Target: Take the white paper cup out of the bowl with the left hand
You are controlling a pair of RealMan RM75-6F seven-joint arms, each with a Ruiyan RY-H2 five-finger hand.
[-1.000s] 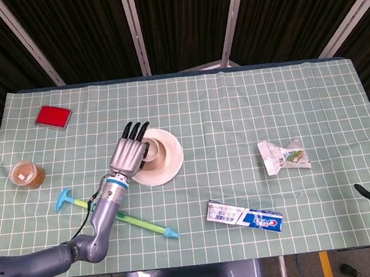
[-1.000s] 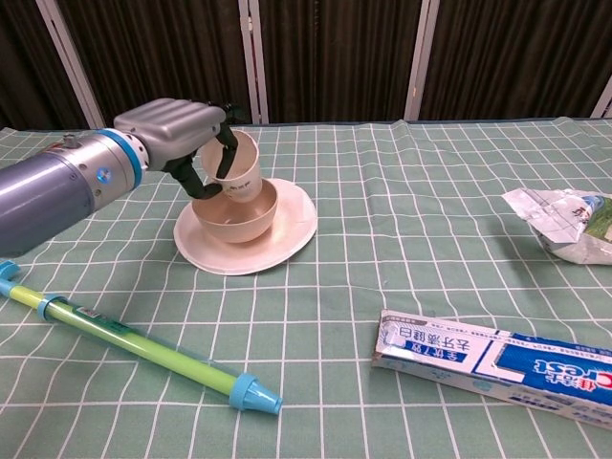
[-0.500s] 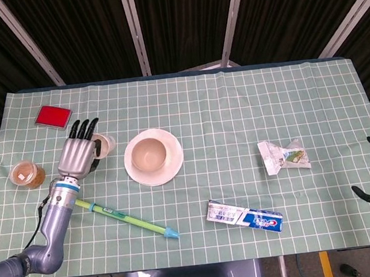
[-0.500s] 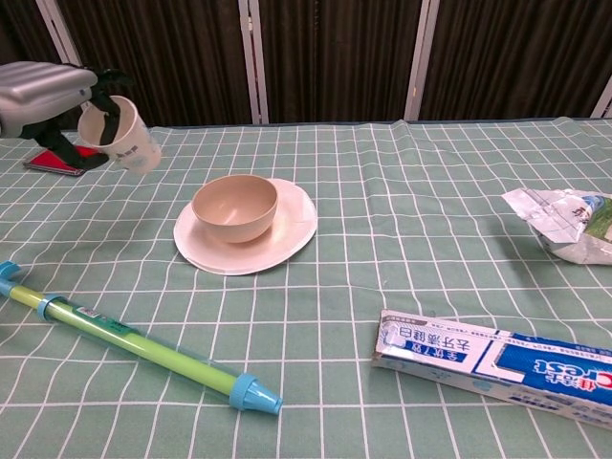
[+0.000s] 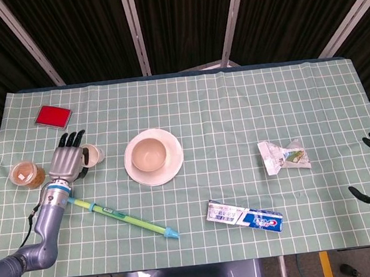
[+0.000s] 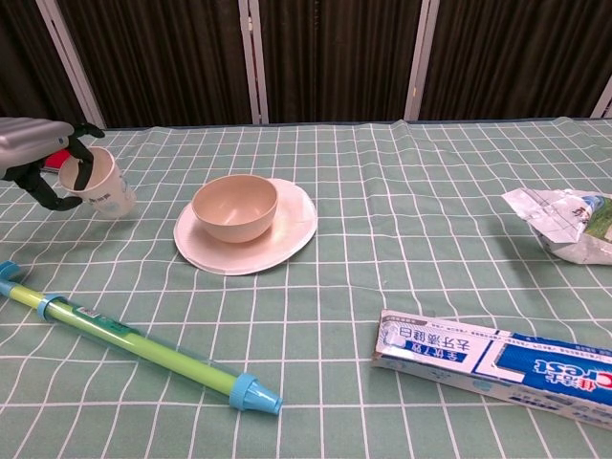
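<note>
Left robot hand [image 6: 43, 163] gripped the white paper cup [image 6: 98, 182], tilted, clear of the bowl [image 6: 235, 207]. Extraction looked done; next: set it upright on the surface [image 6: 382, 249], release.

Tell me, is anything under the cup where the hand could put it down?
Nothing visible. The left hand holds the white paper cup tilted over bare cloth, apart from the bowl. The green toy tube lies nearer the robot.

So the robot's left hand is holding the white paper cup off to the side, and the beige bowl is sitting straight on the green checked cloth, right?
Not quite. The beige bowl sits on a white plate, not on the cloth, as the chest view shows. The left hand does hold the white paper cup off to the side.
</note>
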